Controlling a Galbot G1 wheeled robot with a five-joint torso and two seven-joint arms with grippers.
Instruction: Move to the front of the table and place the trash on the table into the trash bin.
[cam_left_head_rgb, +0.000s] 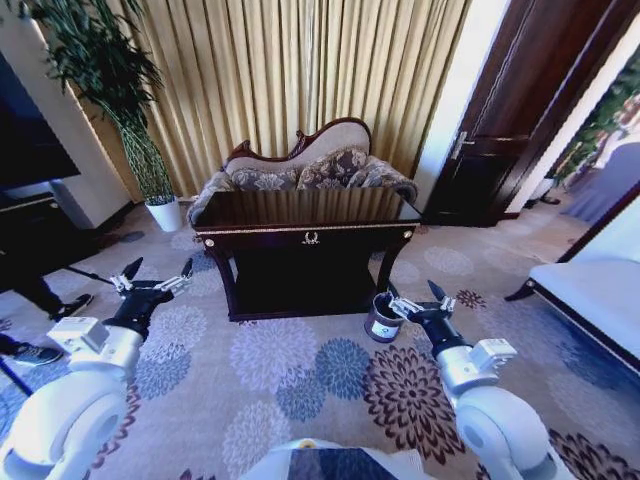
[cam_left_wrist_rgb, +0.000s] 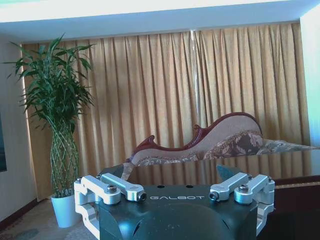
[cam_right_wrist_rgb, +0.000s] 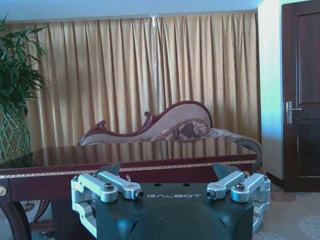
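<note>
Trash bin (cam_left_head_rgb: 382, 318) sits on the carpet (cam_left_head_rgb: 300, 380) just off the table's (cam_left_head_rgb: 305, 212) front right leg, white label facing the robot

Head view: table centred ahead, glossy top, gold emblem on the front rail, lower shelf underneath; can't make out any litter on the top from here. Sofa (cam_left_head_rgb: 305, 168) behind the far edge, potted plant (cam_left_head_rgb: 130, 120) off the far left corner, dark door (cam_left_head_rgb: 520, 110) at right. Both arms reach forward, above table height, well short of the front edge. Left gripper (cam_left_head_rgb: 158, 272) spread wide, holding nothing, out past the front left corner. Right gripper (cam_left_head_rgb: 418, 296) also spread wide, its left fingertip overlapping the bin rim in this view; contact can't be confirmed

Left wrist view: left gripper (cam_left_wrist_rgb: 175, 192) level, aimed at the curtain (cam_left_wrist_rgb: 165, 95) and sofa back (cam_left_wrist_rgb: 210, 140); fingers (cam_left_wrist_rgb: 122, 186) wide apart, nothing between them. Plant (cam_left_wrist_rgb: 55, 115) in its white pot (cam_left_wrist_rgb: 65, 210) shows full height here

Right wrist view: right gripper (cam_right_wrist_rgb: 172, 190) level, wide, nothing in it. Table (cam_right_wrist_rgb: 125, 160) seen edge-on, gold trim along the front edge, top reflecting the curtain (cam_right_wrist_rgb: 150, 80). Door (cam_right_wrist_rgb: 300, 95) with handle at the side
</note>
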